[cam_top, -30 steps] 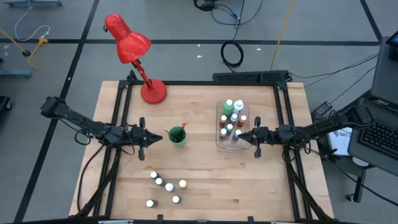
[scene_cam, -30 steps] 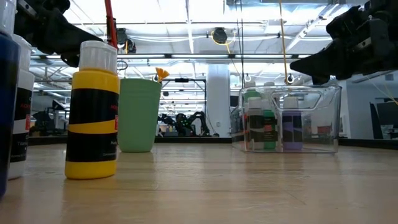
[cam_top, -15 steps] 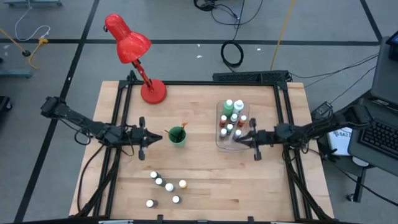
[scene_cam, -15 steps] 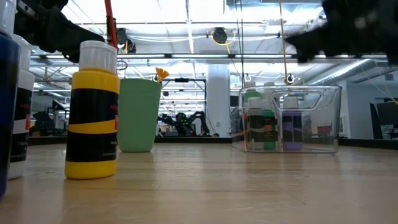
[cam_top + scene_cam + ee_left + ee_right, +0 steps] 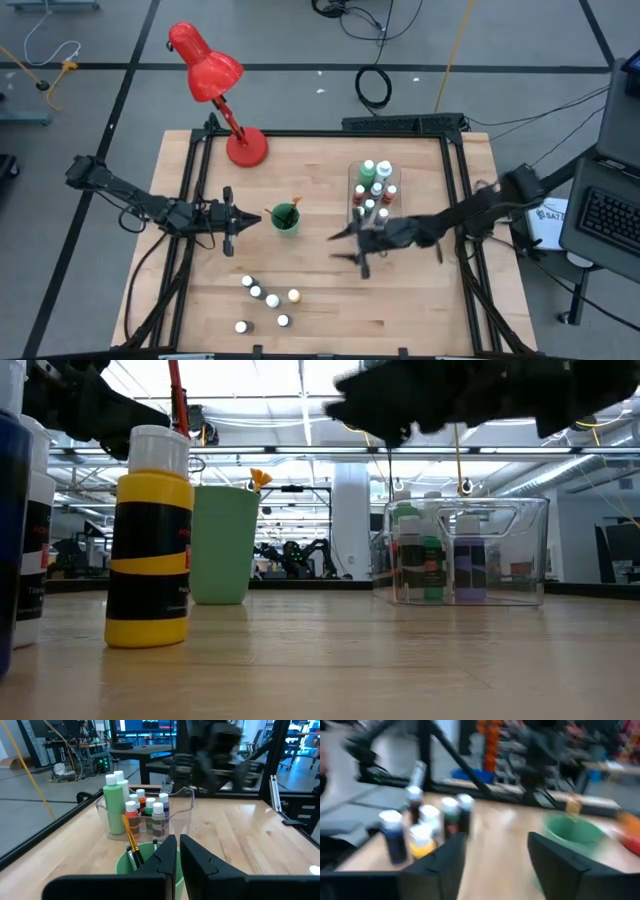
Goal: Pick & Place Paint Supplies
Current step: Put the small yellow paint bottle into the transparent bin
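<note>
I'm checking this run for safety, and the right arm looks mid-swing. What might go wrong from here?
The right gripper, fingers open and empty, blurs high over the table beside the clear tray; clipping its wall might topple the bottles inside.

It points toward the loose bottles at the front edge. They stand close together, so a fast approach might knock several over.

The left gripper, shut, hangs beside the green cup; a nudge might tip it.

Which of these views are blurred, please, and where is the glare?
High view: the right gripper is smeared by motion; left gripper sharp. Right wrist view: blurred throughout. Low view: near yellow bottle soft, ceiling lights glaring. Left wrist view: tray crisp, arm behind it blurred.
</note>
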